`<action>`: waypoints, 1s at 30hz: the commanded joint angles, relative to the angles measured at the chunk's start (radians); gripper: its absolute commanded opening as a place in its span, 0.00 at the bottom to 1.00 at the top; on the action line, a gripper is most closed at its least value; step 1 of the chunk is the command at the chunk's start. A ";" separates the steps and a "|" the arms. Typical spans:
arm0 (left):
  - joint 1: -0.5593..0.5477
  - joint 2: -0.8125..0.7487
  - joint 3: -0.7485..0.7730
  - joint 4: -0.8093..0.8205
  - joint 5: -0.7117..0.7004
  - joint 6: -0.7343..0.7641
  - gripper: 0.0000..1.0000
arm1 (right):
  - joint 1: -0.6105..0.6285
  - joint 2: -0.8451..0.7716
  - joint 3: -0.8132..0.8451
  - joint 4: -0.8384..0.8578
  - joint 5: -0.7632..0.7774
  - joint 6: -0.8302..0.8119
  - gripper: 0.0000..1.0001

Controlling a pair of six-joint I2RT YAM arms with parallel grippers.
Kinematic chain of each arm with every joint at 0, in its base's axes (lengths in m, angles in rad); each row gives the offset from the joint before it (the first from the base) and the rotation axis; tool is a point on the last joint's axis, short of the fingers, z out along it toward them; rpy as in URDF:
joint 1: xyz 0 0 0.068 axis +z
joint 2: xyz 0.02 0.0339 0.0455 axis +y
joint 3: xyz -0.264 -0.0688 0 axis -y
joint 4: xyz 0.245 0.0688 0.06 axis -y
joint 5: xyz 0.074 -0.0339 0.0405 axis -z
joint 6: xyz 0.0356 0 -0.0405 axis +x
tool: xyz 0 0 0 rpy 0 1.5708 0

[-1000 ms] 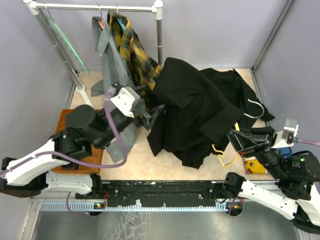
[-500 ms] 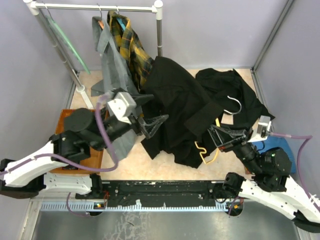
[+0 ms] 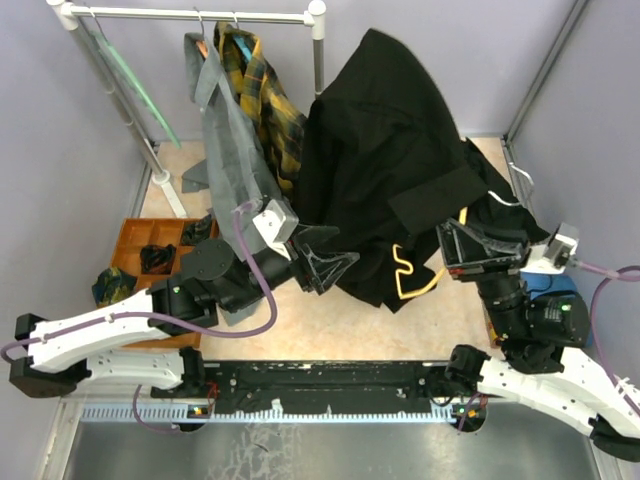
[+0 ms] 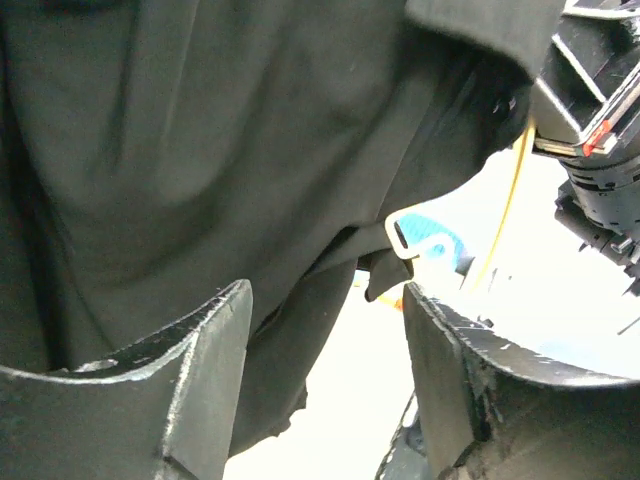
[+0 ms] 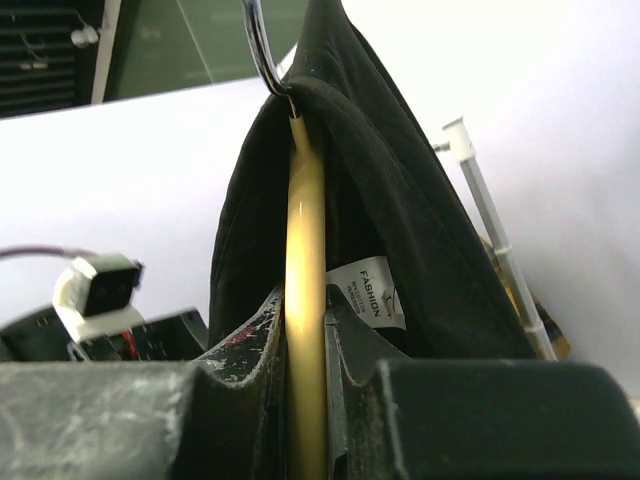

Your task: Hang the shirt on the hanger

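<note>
The shirt, black, hangs in the upper centre of the top view, draped over the hanger. The hanger's yellow bar runs up the middle of the right wrist view to a silver hook at the top edge. A white label inside the collar reads "FASHION"; its smaller print is illegible. The right gripper has its jaws clenched on the hanger bar. The left gripper has its jaws released, spread before the shirt's lower folds.
</note>
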 commanded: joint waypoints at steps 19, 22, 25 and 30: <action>-0.003 0.231 -0.342 0.778 0.201 -0.346 0.38 | -0.008 0.163 0.519 -0.411 -0.118 -0.176 0.00; -0.003 0.250 -0.355 0.828 0.199 -0.352 0.44 | -0.008 0.191 0.561 -0.466 -0.136 -0.205 0.00; -0.003 0.267 -0.350 0.872 0.219 -0.348 0.49 | -0.008 0.226 0.616 -0.537 -0.144 -0.226 0.00; -0.003 0.284 -0.349 0.923 0.233 -0.352 0.57 | -0.007 0.226 0.604 -0.502 -0.139 -0.229 0.00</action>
